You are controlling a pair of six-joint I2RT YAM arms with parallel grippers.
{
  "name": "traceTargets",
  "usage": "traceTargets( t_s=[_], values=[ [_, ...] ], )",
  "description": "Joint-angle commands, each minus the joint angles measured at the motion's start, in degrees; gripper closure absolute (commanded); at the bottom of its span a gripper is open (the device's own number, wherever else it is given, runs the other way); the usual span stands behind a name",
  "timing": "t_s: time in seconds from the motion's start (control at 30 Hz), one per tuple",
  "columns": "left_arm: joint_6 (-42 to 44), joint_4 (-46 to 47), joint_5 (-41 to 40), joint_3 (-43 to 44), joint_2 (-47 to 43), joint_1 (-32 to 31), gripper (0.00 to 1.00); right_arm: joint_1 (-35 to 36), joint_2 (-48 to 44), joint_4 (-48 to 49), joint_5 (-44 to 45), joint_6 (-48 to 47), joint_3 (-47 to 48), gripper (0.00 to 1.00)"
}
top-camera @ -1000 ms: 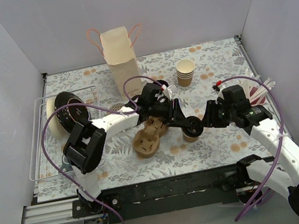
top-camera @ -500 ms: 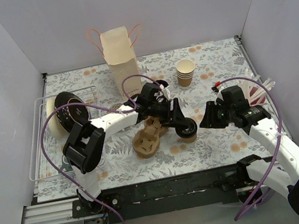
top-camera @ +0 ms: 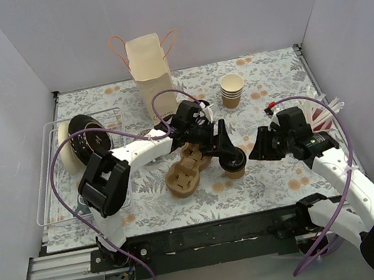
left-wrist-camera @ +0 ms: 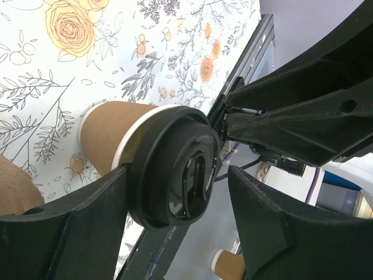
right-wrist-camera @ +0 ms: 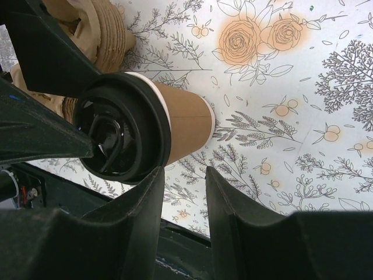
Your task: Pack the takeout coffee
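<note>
left fingers (left-wrist-camera: 58, 233) spread astride black-lidded small tan paper coffee cup (left-wrist-camera: 108, 137) | pretty much upright on desk (top-camera: 270, 74), nearer the left pair | right fingers (right-wrist-camera: 137, 233) parted, empty, just beside

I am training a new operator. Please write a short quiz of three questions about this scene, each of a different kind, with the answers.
1. True or false: the coffee stands upright beside the carrier, not in it.
2. Which gripper has its jaws on either side of the lid? A. left gripper; B. right gripper; C. neither.
3. Name the thing with pink handles at the far side.

Key: 1 true; 2 A; 3 bag.
</note>
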Motion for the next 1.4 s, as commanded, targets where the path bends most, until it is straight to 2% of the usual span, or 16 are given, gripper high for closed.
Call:
traceTargets(
  t_s=[0.0, 0.27, 0.6, 0.83, 0.93, 1.07, 1.2, 1.37],
  values=[
    [0.51, -0.3, 0.89, 2.32, -4.14, 0.22, 0.34, -0.05, -1.5, 2.4, -0.83, -0.65, 0.25, 0.58],
    [0.51, -1.7, 0.54, 1.88, -4.85, 0.13, 0.33, -0.05, -1.5, 2.31, -0.83, -0.74, 0.6, 0.58],
    [5.96, -11.1, -6.49, 7.77, -4.76, 0.22, 0.3, -0.05, -1.32, 3.63, -2.24, -0.38, 2.0, 0.58],
    [7.98, -13.48, -11.06, 9.53, -5.9, 0.13, 0.29, -0.05, -0.62, 3.81, -2.32, -0.38, 2.71, 0.58],
    [7.9, -15.58, -15.89, 10.4, -6.69, 0.22, 0.29, -0.05, -0.09, 4.33, -2.76, -0.3, 3.5, 0.58],
    [10.42, -24.45, -19.07, 14.97, -4.85, 0.39, 0.34, -0.05, 1.14, 4.42, -3.2, -0.56, 4.99, 0.58],
    [12.99, -22.28, -17.92, 9.72, -7.74, -1.36, 0.44, -0.05, 2.28, 5.03, -4.08, -0.03, 6.13, 0.59],
    [14.4, -22.01, -17.74, 7.86, -6.26, -3.38, 0.46, 0.21, 4.39, 4.68, -4.96, -0.73, 7.8, 0.57]
  ],
)
